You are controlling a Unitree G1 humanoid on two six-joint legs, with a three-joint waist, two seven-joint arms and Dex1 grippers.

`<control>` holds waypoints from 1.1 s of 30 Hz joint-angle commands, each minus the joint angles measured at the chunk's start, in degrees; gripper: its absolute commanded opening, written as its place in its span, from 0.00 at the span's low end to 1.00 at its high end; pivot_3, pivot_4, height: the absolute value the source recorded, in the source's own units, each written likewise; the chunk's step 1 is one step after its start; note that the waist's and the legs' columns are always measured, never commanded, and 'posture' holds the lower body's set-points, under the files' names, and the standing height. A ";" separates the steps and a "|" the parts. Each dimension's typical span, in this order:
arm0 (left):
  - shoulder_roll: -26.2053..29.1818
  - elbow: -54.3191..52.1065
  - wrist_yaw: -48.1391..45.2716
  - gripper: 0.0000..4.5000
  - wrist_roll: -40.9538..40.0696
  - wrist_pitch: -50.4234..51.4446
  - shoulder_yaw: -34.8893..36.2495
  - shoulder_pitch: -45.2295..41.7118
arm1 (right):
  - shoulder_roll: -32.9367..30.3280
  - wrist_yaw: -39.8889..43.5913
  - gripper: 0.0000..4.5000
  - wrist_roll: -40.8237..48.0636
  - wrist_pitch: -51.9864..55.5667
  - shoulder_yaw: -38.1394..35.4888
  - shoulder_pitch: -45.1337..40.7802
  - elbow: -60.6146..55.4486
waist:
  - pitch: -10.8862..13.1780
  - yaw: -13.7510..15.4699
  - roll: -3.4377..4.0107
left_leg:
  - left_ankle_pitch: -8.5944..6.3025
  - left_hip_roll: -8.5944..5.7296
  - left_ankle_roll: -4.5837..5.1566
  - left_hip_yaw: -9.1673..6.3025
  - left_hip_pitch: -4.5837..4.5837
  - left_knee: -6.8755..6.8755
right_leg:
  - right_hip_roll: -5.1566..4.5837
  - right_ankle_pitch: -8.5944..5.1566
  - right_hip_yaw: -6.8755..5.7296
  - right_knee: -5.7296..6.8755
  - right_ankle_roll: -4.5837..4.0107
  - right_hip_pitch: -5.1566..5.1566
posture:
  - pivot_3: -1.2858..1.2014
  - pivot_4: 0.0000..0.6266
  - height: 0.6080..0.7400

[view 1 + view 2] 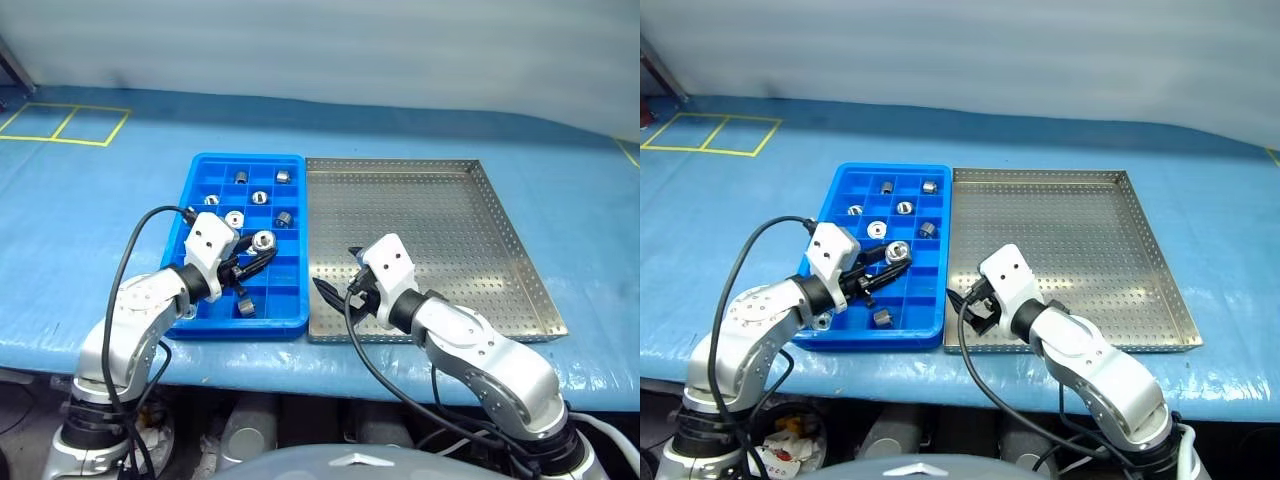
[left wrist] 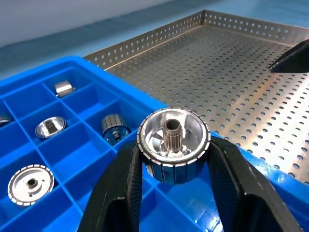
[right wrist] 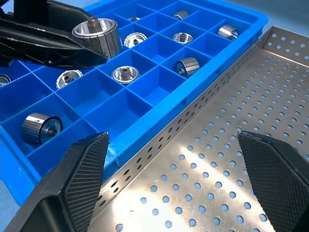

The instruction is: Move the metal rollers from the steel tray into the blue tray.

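Observation:
My left gripper (image 1: 261,246) is shut on a metal roller (image 2: 174,145), a shiny ribbed cylinder with a central hub. It holds the roller just above the middle compartments of the blue tray (image 1: 200,168). Several more metal rollers (image 1: 259,197) lie singly in the tray's compartments. The steel tray (image 1: 455,250) sits right beside the blue tray, rim against rim. My right gripper (image 3: 171,140) stands open with nothing between its fingers, low over the steel tray's near left corner, where the perforated floor is bare.
Both trays rest on a blue table cover (image 1: 100,220), whose front edge runs just below them. Yellow tape squares (image 1: 60,124) mark the far left of the cover. Black cables (image 1: 135,245) loop from both wrists.

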 commanded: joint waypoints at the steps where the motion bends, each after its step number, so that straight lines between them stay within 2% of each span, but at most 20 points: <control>1: 1.58 -1.72 -0.77 0.37 -0.79 -0.12 -0.81 -0.30 | 0.89 0.88 1.00 -0.88 -0.24 -0.60 -0.47 -0.83 | 0.00 0.12 0.00 | 0.00 -0.01 0.00 -0.01 -0.01 0.00 | -0.03 0.00 -0.02 -0.01 0.00 0.00 | 0.62 0.24 1.00; 10: 1.73 6.37 -3.93 0.37 0.02 -1.99 -8.37 -3.37 | 2.89 0.12 1.00 -2.52 0.80 -1.21 2.33 -2.49 | 0.00 0.06 0.00 | 0.01 -0.12 0.01 -0.08 -0.14 -0.10 | -0.08 -0.01 -0.14 -0.05 -0.01 -0.10 | 0.60 0.24 1.00; 17: 1.62 10.69 -5.07 0.37 1.14 -3.27 -10.73 -6.27 | 4.23 -0.65 1.00 -3.75 1.40 -1.81 4.51 -4.06 | 0.00 -0.62 0.01 | 0.01 -0.12 0.01 -0.08 -0.18 -0.09 | -0.08 -0.02 -0.15 -0.06 -0.02 -0.14 | 0.59 0.24 1.00; 25: 1.04 10.37 -5.88 0.97 0.15 -3.16 -9.88 -7.04 | 4.63 -1.06 1.00 -4.50 2.62 -2.89 6.08 -5.93 | 0.00 -0.55 0.01 | 0.02 -0.14 0.05 -0.16 -0.30 -0.06 | -0.18 -0.02 -0.20 -0.10 0.00 -0.15 | 0.58 0.24 1.00; 30: -0.08 9.12 -4.59 0.99 -0.04 -5.33 -7.67 -6.99 | 3.67 -0.22 1.00 -4.91 2.91 -4.54 6.94 -6.64 | 0.00 -0.60 0.01 | 0.03 -0.18 0.09 -0.23 -0.39 -0.03 | -0.22 -0.01 -0.24 -0.14 0.02 -0.16 | 0.58 0.24 1.00; 33: -0.99 8.32 -2.96 0.99 -0.46 -7.76 -4.61 -6.64 | 1.51 1.16 1.00 -5.02 2.67 -8.21 7.77 -6.64 | 0.00 -0.80 0.01 | 0.03 -0.16 0.09 -0.25 -0.38 -0.02 | -0.21 -0.01 -0.27 -0.13 0.02 -0.16 | 0.58 0.24 1.00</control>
